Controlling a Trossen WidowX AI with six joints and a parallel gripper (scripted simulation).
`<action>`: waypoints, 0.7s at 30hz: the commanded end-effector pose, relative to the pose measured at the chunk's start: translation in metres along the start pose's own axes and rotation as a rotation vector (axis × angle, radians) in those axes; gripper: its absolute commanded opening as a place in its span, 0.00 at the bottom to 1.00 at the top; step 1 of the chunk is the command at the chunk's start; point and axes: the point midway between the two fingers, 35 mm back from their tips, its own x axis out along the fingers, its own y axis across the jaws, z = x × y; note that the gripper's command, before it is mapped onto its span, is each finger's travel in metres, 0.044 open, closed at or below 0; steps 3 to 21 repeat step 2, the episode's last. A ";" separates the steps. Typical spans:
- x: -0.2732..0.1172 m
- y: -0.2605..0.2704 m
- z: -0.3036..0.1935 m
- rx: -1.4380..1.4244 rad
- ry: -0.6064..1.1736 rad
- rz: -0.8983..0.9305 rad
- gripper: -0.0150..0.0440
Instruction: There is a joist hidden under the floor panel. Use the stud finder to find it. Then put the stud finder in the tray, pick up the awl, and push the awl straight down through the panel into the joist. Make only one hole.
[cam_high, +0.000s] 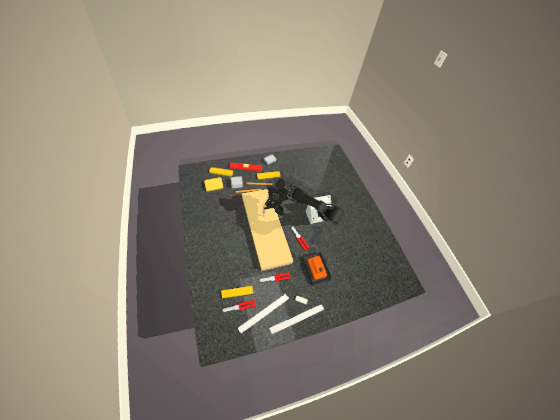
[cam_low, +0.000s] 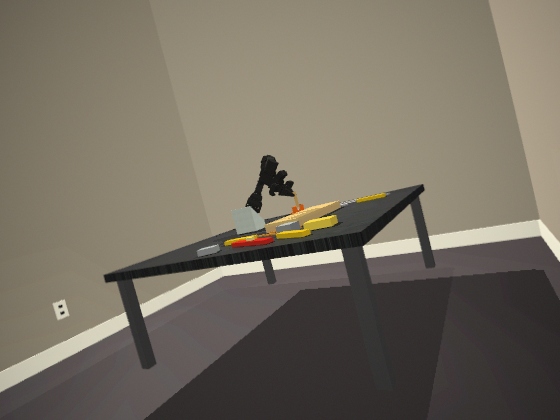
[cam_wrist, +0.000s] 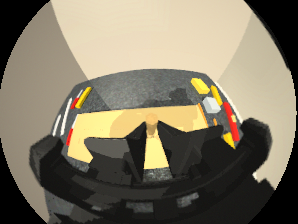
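Awl (cam_high: 264, 212) (cam_low: 296, 200) (cam_wrist: 151, 120): 1, over the panel (cam_high: 275, 247) (cam_low: 325, 208) (cam_wrist: 95, 127), near upright
Gripper (cam_high: 268, 206) (cam_low: 293, 194) (cam_wrist: 150, 123): closed on awl
Awl handling: probably light, stiff; smooth handle may twist
Hold: handle, square across; shaft free
Panel: likely firm; steady vertical push
Stud finder (cam_high: 316, 267) (cam_low: 294, 210): 1, in tray (cam_high: 308, 272); boxy, likely rigid; if regrasped, by sides
Hole: 1 only; slip risks a second
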 end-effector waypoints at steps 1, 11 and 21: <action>0.001 0.001 -0.001 0.009 0.004 0.003 0.25; 0.001 0.001 -0.001 0.009 0.004 0.003 0.25; 0.001 0.001 -0.001 0.009 0.004 0.003 0.25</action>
